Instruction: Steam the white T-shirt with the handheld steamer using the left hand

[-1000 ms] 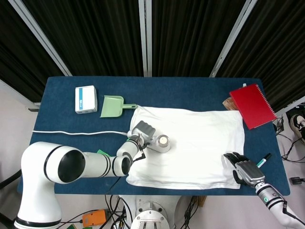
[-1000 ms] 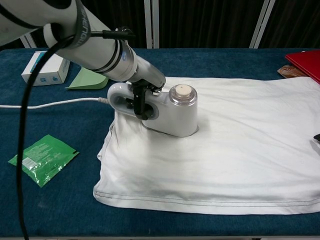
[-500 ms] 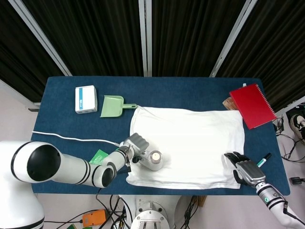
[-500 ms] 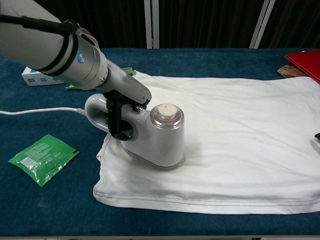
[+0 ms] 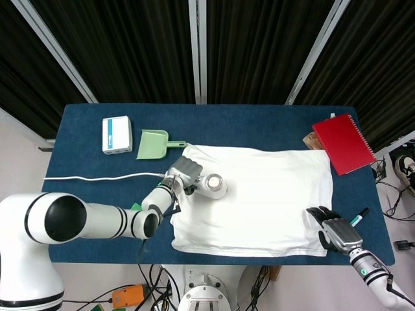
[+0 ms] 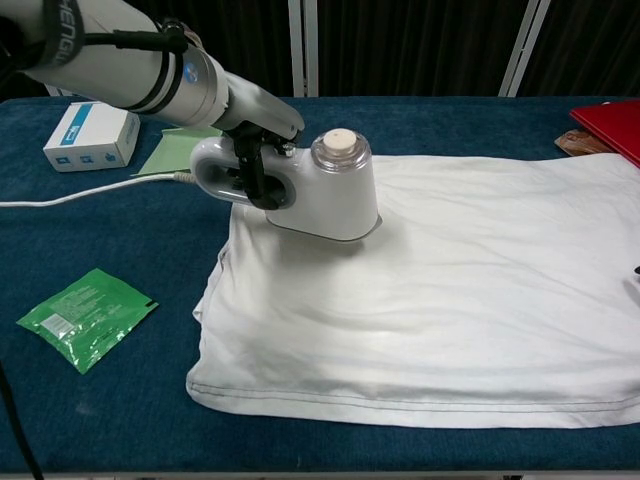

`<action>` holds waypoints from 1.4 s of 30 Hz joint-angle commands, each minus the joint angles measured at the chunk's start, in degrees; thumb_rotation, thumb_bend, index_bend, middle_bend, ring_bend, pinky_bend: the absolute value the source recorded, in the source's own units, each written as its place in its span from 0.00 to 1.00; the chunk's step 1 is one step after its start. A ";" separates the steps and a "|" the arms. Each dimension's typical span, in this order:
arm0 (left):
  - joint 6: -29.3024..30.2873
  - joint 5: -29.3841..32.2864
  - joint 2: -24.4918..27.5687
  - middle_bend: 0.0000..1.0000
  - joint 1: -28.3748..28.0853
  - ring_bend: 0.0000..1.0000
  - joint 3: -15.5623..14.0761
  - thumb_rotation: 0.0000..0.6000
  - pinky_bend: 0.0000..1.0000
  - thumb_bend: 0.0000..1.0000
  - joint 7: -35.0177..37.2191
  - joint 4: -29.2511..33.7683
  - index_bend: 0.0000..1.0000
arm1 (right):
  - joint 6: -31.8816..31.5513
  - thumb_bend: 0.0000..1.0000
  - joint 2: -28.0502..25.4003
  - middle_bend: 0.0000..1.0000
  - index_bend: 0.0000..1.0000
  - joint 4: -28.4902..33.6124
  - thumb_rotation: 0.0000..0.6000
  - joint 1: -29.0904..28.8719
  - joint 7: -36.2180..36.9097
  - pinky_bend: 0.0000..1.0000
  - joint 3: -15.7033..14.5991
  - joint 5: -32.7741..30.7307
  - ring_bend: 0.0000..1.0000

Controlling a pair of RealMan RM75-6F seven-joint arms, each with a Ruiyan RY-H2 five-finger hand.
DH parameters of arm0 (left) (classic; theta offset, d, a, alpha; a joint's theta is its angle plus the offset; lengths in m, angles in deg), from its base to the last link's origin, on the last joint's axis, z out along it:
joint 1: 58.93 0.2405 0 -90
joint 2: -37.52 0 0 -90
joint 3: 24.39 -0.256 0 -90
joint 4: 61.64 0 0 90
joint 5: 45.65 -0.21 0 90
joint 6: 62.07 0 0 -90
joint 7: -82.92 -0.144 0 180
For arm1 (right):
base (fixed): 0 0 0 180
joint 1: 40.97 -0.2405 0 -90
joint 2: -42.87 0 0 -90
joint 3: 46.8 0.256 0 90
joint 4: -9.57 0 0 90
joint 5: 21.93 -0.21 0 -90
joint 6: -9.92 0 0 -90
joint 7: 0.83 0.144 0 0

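The white T-shirt (image 5: 259, 194) (image 6: 440, 290) lies folded flat across the blue table. A white handheld steamer (image 5: 209, 186) (image 6: 320, 190) with a round clear cap is held just above the shirt's far left part. My left hand (image 5: 181, 173) (image 6: 250, 160) grips the steamer's loop handle, dark fingers wrapped through it. Its white cord (image 5: 97, 177) (image 6: 90, 192) trails off to the left. My right hand (image 5: 334, 230) rests at the shirt's near right corner, fingers curled, holding nothing that I can see; the chest view does not show it.
A green packet (image 6: 85, 315) lies left of the shirt near the front edge. A white box (image 5: 117, 135) and a green dustpan (image 5: 154, 144) sit at the back left. A red notebook (image 5: 343, 142) lies at the back right, a pen (image 5: 358, 217) beside my right hand.
My left hand has carried the steamer from the shirt's near left part back toward the far left edge. The cord shifted with it. The right hand stayed put.
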 commanded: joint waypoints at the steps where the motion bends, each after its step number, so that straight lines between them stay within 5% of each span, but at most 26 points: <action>1: -2.08 3.08 -2.33 0.89 0.39 0.72 -0.68 0.40 0.62 0.72 -0.48 -3.96 0.70 | 0.09 0.88 -0.07 0.14 0.06 0.10 1.00 0.04 -0.10 0.18 0.05 -0.23 0.05; 17: -3.93 10.86 -0.20 0.89 3.26 0.72 -6.00 0.40 0.61 0.72 -0.93 -8.49 0.70 | 0.42 0.88 0.32 0.14 0.06 -0.25 1.00 -0.30 0.07 0.18 0.33 -0.24 0.05; 27: 0.89 -0.66 3.96 0.89 5.38 0.72 -0.05 0.40 0.61 0.72 1.20 1.74 0.70 | 0.23 0.88 0.49 0.14 0.06 -0.68 1.00 -0.40 0.66 0.18 0.34 0.12 0.05; 34: 7.00 -8.91 0.84 0.89 5.02 0.72 1.86 0.36 0.61 0.72 -2.61 9.51 0.70 | 0.41 0.88 0.38 0.14 0.06 -0.57 1.00 -0.33 0.41 0.18 0.28 -0.20 0.05; 42: 9.24 -8.42 -4.60 0.89 3.96 0.72 3.18 0.35 0.61 0.72 -6.59 9.73 0.70 | 0.39 0.88 0.58 0.14 0.06 -0.63 1.00 -0.32 0.42 0.18 0.36 -0.28 0.05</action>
